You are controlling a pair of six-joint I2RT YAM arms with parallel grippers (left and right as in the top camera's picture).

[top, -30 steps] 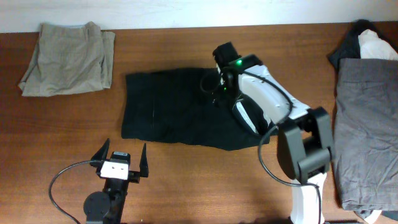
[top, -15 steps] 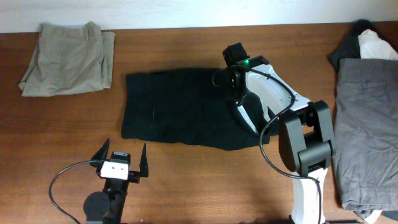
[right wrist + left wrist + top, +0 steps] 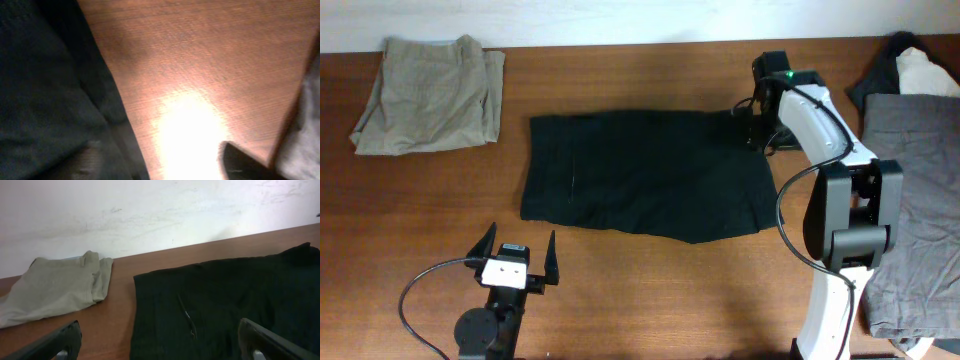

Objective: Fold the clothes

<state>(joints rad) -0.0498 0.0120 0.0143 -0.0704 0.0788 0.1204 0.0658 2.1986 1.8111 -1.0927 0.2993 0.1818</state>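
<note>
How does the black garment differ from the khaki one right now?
The black garment lies spread out flat mid-table, while the khaki one sits folded up at the far-left corner. The black garment covers more of the table than the khaki one. The black garment looks fairly smooth, and the khaki one is visibly wrinkled. Both are cloth lying on the wooden table.

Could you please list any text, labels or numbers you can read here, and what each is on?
None can be read.
The white plate on the left gripper carries dark marks too small to read.
The black garment, khaki garment and grey garment show no print.
</note>
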